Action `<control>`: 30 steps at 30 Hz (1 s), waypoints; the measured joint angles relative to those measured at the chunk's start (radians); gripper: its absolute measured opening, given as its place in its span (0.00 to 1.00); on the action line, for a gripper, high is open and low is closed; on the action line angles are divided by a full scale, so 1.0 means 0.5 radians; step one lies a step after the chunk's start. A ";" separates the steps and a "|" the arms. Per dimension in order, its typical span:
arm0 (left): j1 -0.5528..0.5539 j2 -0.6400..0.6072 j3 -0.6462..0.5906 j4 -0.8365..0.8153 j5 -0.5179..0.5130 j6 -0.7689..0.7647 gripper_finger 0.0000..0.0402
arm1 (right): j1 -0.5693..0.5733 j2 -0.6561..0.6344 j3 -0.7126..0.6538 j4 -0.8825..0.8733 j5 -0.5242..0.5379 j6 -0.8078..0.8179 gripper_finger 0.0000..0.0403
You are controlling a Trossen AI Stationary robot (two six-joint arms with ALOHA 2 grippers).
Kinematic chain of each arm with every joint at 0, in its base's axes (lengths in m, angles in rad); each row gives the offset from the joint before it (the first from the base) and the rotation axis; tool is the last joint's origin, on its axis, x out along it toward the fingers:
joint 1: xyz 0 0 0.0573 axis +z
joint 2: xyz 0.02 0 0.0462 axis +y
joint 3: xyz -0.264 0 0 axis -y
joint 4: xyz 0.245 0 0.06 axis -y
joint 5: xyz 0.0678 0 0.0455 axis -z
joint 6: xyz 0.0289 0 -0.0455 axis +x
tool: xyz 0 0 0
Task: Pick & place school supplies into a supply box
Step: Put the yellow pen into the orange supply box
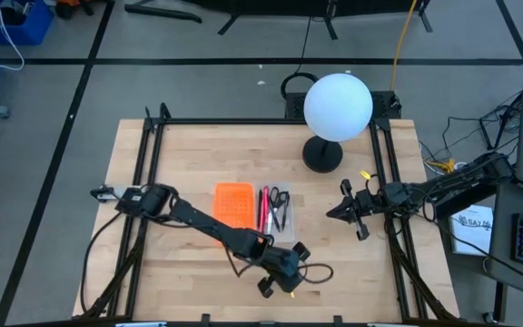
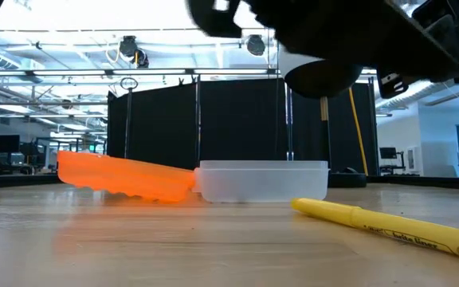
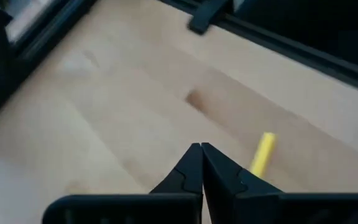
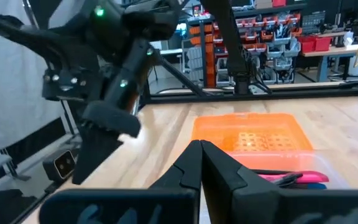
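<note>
The supply box [image 1: 275, 211], a clear tray, is joined to an orange perforated panel [image 1: 234, 203] at mid table. Red and pink pens [image 1: 263, 209] and black-handled scissors [image 1: 281, 205] lie in it. The tray [image 2: 263, 181] and the panel [image 2: 126, 175] also show in the low view. A yellow pen [image 2: 389, 228] lies on the wood near the table's near edge. My left gripper [image 3: 201, 148] is shut and hovers just short of this yellow pen [image 3: 263, 153], touching nothing. My right gripper [image 4: 201, 146] is shut and waits to the right of the tray, pointing at the panel [image 4: 253, 138] and a pink pen [image 4: 291, 177].
A white globe lamp [image 1: 338, 106] on a black base [image 1: 323, 154] stands at the far right of the table. Black frame rails [image 1: 149, 173] run along both table sides. Bare wood [image 1: 198, 272] lies at the near left.
</note>
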 joint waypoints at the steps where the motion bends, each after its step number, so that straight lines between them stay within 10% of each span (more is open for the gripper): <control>1: -0.012 0.019 0.013 0.009 -0.008 -0.027 0.03 | 0.000 0.001 0.000 -0.003 0.000 0.005 0.00; 20: 0.052 0.025 0.003 -0.269 0.200 -0.129 0.49 | -0.001 0.021 0.000 -0.005 -0.001 0.049 0.00; 30: 0.126 0.052 0.002 -0.405 0.260 -0.033 0.53 | -0.001 0.021 0.000 -0.029 0.005 0.049 0.00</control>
